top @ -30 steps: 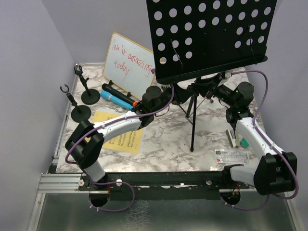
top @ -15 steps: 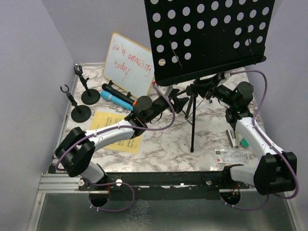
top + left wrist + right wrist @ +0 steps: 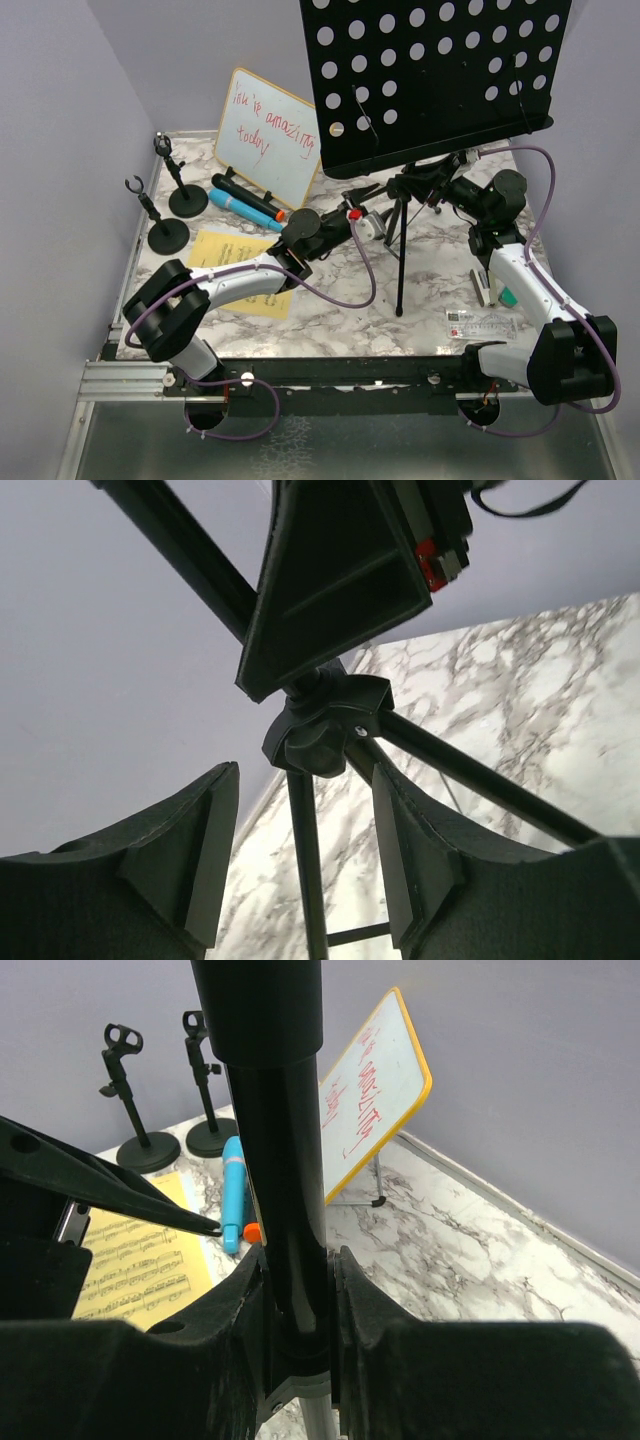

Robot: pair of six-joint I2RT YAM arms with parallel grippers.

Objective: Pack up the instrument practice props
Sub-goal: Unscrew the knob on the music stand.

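The tall black perforated music desk point(image 3: 440, 80) stands on its tripod point(image 3: 400, 270) at the back right. My right gripper point(image 3: 297, 1270) is shut on the stand's black pole point(image 3: 285, 1160). My left gripper point(image 3: 305, 780) is open just below the tripod hub point(image 3: 322, 725), and a thin leg point(image 3: 308, 880) shows in the gap, untouched. Black microphone point(image 3: 243, 195) and blue microphone point(image 3: 240, 208) lie side by side at the left. Two mic holders point(image 3: 187, 200) point(image 3: 167, 235) stand near the left edge. Yellow sheet music point(image 3: 235, 260) lies flat, partly under my left arm.
A wood-framed whiteboard point(image 3: 270, 135) with red writing leans at the back left. A small stapler point(image 3: 486, 285) and a clear ruler point(image 3: 480, 323) lie beside my right arm. Purple walls close in the back and both sides.
My left gripper has opened and turned in place near the tripod hub. The music desk shifted slightly left. The right arm has kept its grip and place.
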